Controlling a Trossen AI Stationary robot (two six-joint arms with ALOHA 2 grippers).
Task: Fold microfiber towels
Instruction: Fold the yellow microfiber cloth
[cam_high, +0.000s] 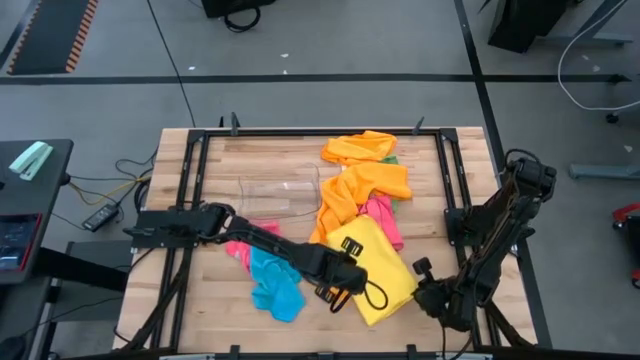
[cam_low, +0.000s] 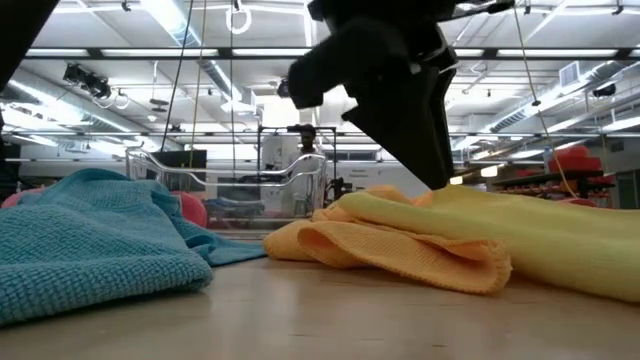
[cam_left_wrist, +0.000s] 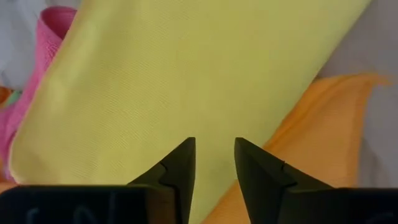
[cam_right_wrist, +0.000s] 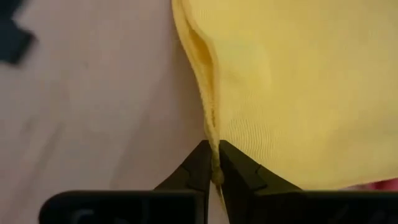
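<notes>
A yellow towel (cam_high: 378, 265) lies spread on the wooden table, partly over an orange cloth (cam_left_wrist: 317, 124). My right gripper (cam_high: 432, 297) is shut on the yellow towel's near right edge (cam_right_wrist: 261, 81). My left gripper (cam_high: 352, 283) hovers over the towel's left part (cam_left_wrist: 186, 81), its fingers a little apart with nothing between them. A blue towel (cam_high: 276, 285) and a pink one (cam_high: 238, 250) lie under the left arm. Two orange towels (cam_high: 360, 148) (cam_high: 358, 193), a pink one (cam_high: 386, 218) and a green one (cam_high: 391, 158) lie beyond. My right gripper pinches a raised fold of the yellow towel's edge (cam_right_wrist: 212, 134) between its two fingers. The fold runs away from the fingertips along the edge. The rest of the towel lies raised and sloping, partly over the orange cloth.
A clear plastic bin (cam_high: 280, 195) stands at the table's far middle, left of the orange towels. A black frame (cam_high: 195, 160) runs along the table's sides. Bare wood shows at the near edge (cam_low: 320, 320) and the far left.
</notes>
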